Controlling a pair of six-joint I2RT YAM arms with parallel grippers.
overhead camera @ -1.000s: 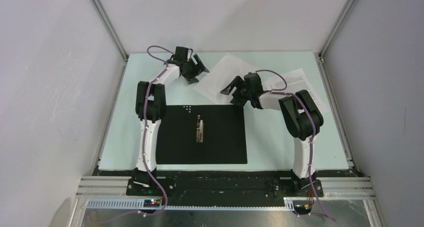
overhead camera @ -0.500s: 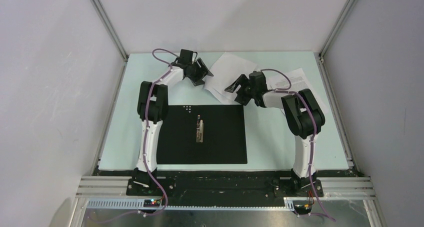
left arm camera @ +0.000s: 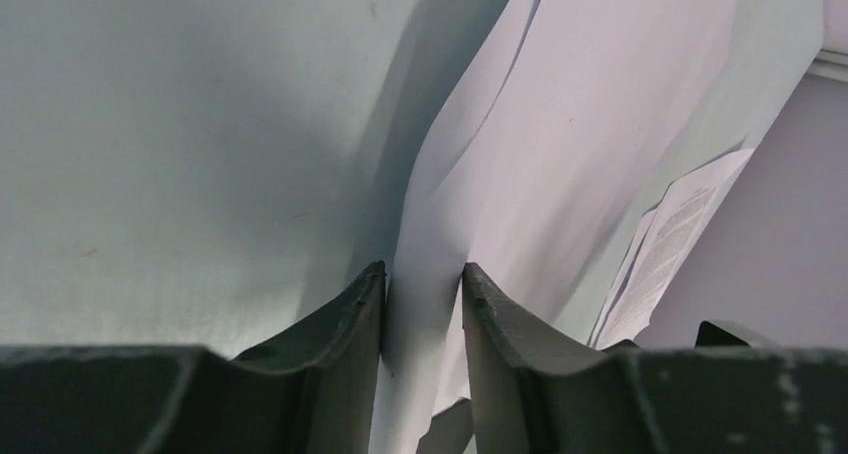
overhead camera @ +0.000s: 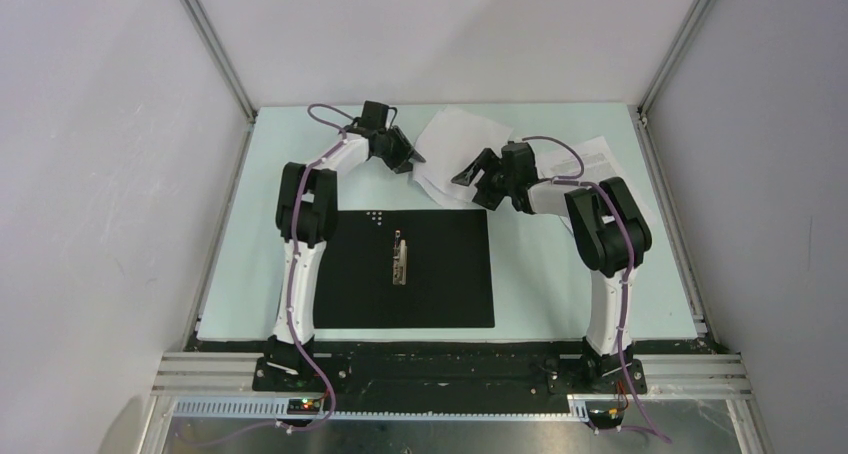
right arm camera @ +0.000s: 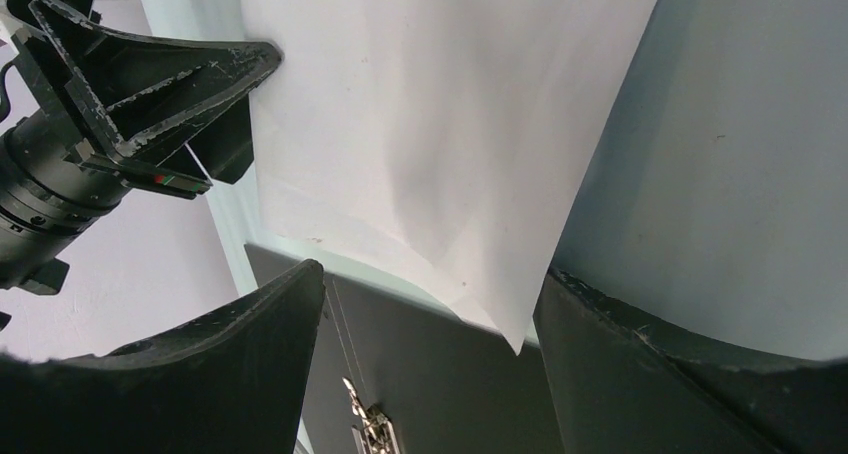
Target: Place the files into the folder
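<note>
In the upper middle of the top view our left gripper (overhead camera: 410, 161) pinches the blank sheets (overhead camera: 455, 139) by an edge, our right gripper (overhead camera: 470, 184) gapes above them, printed sheets (overhead camera: 603, 159) lie further right, and the open folder (overhead camera: 445, 274) at centre holds no paper yet.

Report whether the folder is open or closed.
Open. The folder lies spread flat, black inside facing up, its metal clip exposed at the middle.
</note>
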